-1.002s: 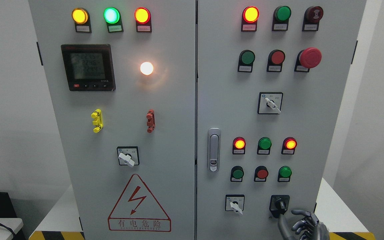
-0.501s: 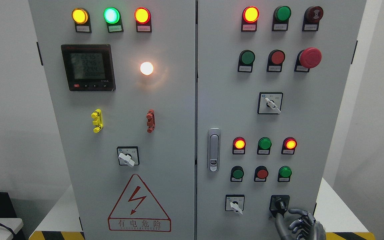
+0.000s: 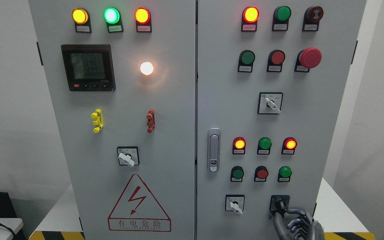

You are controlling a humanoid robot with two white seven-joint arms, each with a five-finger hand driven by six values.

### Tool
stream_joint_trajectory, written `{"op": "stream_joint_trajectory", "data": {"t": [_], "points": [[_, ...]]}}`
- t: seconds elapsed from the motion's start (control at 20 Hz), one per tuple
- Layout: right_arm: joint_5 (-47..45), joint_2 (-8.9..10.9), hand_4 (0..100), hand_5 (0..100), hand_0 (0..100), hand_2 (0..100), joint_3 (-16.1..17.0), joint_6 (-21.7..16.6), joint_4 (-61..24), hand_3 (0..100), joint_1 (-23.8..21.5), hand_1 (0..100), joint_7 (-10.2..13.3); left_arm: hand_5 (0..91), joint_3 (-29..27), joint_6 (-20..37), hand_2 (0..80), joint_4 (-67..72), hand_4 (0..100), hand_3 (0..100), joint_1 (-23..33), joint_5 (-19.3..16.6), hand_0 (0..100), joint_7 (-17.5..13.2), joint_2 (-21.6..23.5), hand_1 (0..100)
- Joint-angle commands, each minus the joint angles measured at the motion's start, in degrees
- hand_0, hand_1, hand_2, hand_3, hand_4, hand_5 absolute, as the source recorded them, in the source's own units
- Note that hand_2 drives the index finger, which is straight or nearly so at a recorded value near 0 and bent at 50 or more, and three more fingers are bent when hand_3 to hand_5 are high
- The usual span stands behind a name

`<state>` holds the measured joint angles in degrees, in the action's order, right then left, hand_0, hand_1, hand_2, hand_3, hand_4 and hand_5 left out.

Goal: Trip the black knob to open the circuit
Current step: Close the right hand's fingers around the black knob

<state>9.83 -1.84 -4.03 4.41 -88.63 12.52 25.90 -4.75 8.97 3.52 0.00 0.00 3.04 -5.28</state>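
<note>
The head view showed a grey control cabinet (image 3: 165, 133) with lit indicator lamps across its two doors. At the lower right, the right hand (image 3: 297, 225) rose from the bottom edge with its fingers (image 3: 293, 211) curled, the uppermost reaching to the black knob (image 3: 280, 204), just beside a white selector switch (image 3: 235, 204).

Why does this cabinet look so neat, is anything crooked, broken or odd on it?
Nothing stands out as damaged or askew. The lamps, buttons and switches sit in tidy rows on the cabinet. The only unusual thing is the right hand at the bottom, fingers reaching up to the black knob.
</note>
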Motion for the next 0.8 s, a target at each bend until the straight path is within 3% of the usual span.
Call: {"op": "stream_joint_trajectory", "data": {"t": [0.0,0.75], "points": [[0.01,-0.36,89,93,23,48,-0.01,0.07,0.12,86,0.14,77,0.03,0.0,0.00,0.00,0.0,0.00,0,0,-0.44,-1.84,12,0.03,0.00,39],[0.10,-0.53,89,93,32,48,-0.01,0.07,-0.05,86,0.14,77,0.03,0.0,0.00,0.00,0.0,0.00,0,0,-0.44,-1.93,12,0.03,0.00,39]]}}
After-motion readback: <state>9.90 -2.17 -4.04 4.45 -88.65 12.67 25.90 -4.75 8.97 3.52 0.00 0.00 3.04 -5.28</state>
